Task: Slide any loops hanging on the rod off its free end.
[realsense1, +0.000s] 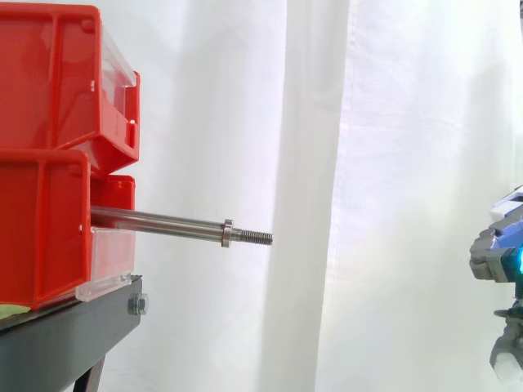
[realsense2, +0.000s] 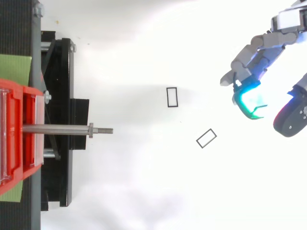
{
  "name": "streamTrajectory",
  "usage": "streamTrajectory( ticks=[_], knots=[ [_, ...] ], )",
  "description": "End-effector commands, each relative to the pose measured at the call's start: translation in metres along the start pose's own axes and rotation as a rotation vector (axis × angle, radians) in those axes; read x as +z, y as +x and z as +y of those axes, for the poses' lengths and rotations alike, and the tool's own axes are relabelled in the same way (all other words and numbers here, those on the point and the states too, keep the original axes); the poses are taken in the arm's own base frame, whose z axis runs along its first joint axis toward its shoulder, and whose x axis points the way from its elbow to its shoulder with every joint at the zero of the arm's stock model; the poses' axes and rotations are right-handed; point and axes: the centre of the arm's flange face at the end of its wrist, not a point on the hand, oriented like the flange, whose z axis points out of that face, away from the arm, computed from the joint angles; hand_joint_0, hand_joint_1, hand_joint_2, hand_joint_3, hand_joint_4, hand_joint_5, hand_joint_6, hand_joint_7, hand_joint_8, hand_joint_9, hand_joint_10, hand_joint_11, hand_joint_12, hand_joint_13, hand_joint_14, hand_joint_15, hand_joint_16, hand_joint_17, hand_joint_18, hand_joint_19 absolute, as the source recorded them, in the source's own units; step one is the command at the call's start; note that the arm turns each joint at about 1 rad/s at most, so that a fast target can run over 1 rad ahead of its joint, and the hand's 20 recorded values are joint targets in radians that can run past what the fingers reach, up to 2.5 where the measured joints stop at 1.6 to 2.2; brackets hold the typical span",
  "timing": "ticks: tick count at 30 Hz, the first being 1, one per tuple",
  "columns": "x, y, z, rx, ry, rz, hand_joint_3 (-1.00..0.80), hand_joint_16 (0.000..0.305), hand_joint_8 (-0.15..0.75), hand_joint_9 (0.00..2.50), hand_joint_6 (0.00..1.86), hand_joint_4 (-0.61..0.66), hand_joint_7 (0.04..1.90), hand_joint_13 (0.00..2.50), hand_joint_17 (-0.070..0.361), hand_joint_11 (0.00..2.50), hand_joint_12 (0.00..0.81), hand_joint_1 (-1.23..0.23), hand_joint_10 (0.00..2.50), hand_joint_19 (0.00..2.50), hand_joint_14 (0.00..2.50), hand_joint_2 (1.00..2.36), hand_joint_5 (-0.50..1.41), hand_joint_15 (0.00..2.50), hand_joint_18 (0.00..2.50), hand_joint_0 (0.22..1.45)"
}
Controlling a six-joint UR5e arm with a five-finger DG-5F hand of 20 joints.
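**A:** We begin at the hand [realsense2: 261, 52], then. What do we make of it?

**B:** It sits well clear of the work, at the right edge of the side view. Its fingers are loosely bent around nothing, one pad [realsense2: 250, 100] glowing cyan-green. We would call it released. We judge it is out there because nothing at the rod needs gripping.

**A:** And going outward from it?

**B:** Two small black rectangle outlines are marked on the white surface [realsense2: 144, 191], between the hand and the rod. One outline [realsense2: 206, 138] lies nearer the hand, turned at a slant. The other outline [realsense2: 172, 97] lies square, closer to the rod's tip. Both are apart from each other and from the rod.

**A:** So the rod [realsense1: 163, 222] itself?

**B:** It is bare. It juts level from between the red bins [realsense1: 49, 98], with a collar [realsense1: 227, 233] just short of its threaded tip [realsense1: 255, 238], and nothing hangs along it. The free end points toward the hand, which is why loops would come off on that side.

**A:** Then we judge the task finished?

**B:** As far as we can see, yes. Beyond the bins we have the black stand [realsense1: 65, 335] carrying them, and the white curtain [realsense1: 392, 122] behind.
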Motion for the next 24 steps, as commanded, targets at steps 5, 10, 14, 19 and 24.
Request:
streamTrajectory(
  ticks=[5, 10, 14, 19, 24],
  knots=[
    [0.002, 0.0, -0.001, -0.005, -0.035, -0.035, -0.4, 0.04, 0.307, 0.81, 0.85, 0.07, 1.33, 0.53, 0.089, 0.07, 0.25, -0.71, 0.0, 0.02, 0.0, 1.01, -0.2, 0.0, 0.4, 0.62],
    [0.006, -0.003, 0.002, -0.016, -0.061, -0.064, -0.42, 0.04, 0.307, 0.79, 0.85, 0.07, 1.35, 0.49, 0.091, 0.04, 0.256, -0.7, 0.0, 0.0, 0.0, 1.01, -0.2, 0.0, 0.37, 0.62],
    [0.014, -0.011, 0.012, -0.052, -0.154, -0.107, -0.43, 0.041, 0.29, 0.77, 0.85, 0.07, 1.35, 0.48, 0.092, 0.05, 0.256, -0.69, 0.0, 0.0, 0.0, 1.01, -0.2, 0.0, 0.35, 0.61],
    [0.017, -0.013, 0.015, -0.062, -0.188, -0.117, -0.42, 0.041, 0.266, 0.79, 0.85, 0.07, 1.35, 0.46, 0.092, 0.18, 0.255, -0.69, 0.01, 0.0, 0.0, 1.01, -0.2, 0.0, 0.35, 0.61],
    [0.017, -0.013, 0.016, -0.062, -0.19, -0.117, -0.41, 0.041, 0.215, 0.81, 0.85, 0.07, 1.34, 0.48, 0.091, 0.05, 0.251, -0.69, 0.0, 0.0, 0.0, 1.01, -0.2, 0.0, 0.35, 0.61]
  ],
)
